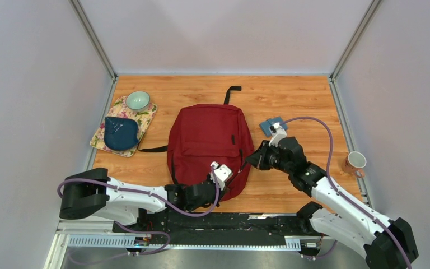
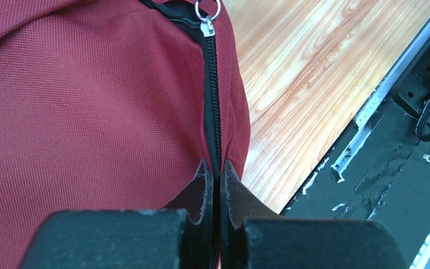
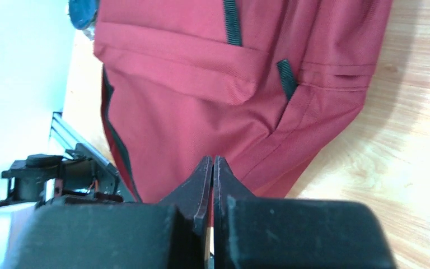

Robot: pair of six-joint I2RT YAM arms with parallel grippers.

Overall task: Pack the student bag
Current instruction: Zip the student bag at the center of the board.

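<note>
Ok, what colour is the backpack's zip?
Black: the zip on the red backpack shows best in the left wrist view.

Wood-grain tabletop (image 1: pixel 291 95) between plain pale grey walls (image 1: pixel 224 33), metal corner posts (image 1: pixel 93 38), soft even light.

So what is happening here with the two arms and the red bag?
Both arms are working on the student bag, which lies flat in the middle of the table. The left arm has its jaws shut on the black zipper at the bag's near edge. The right arm holds its empty, closed jaws over the bag's right side. The blue pouch lies outside it, on a mat.
</note>
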